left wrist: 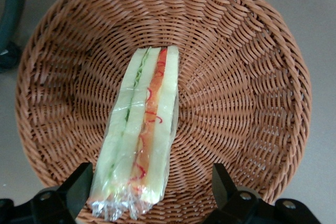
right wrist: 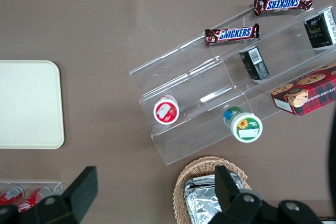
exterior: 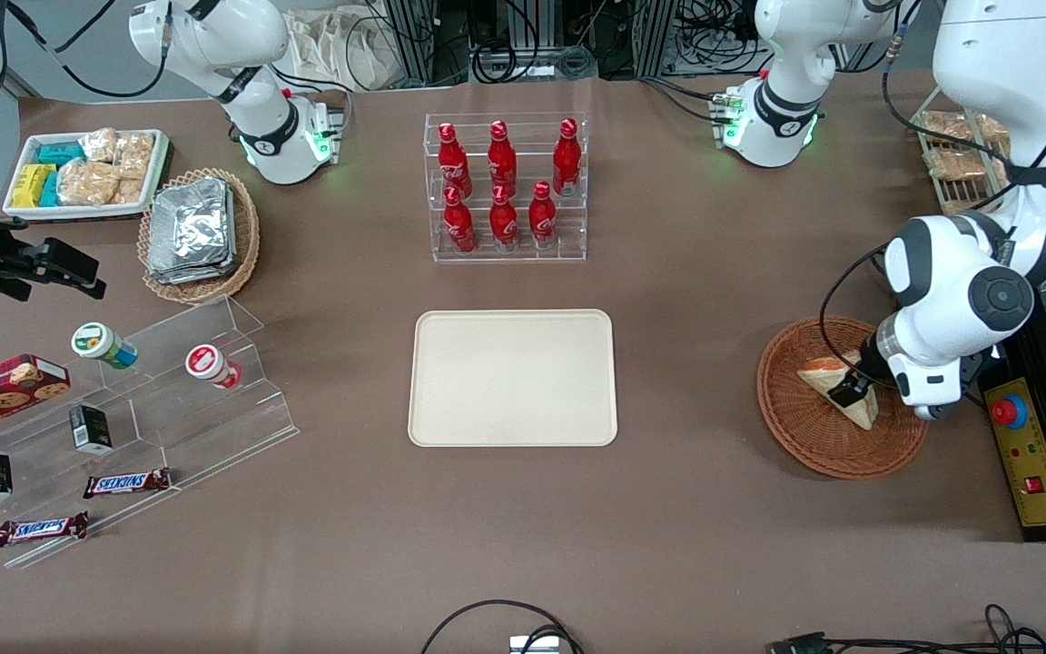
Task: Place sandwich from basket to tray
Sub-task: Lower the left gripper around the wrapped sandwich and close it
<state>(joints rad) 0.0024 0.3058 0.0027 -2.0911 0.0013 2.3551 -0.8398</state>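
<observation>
Fingers (left wrist: 79,184) of the left arm's gripper (left wrist: 149,192) stand wide apart, straddling one end of the wrapped sandwich (left wrist: 142,129), which lies in the basket (exterior: 791,427) at lower right of the front view. The tray (exterior: 514,377) sits bare at centre. The slick wrap may slip, or the soft bread crush, if the fingers close off-centre.
</observation>
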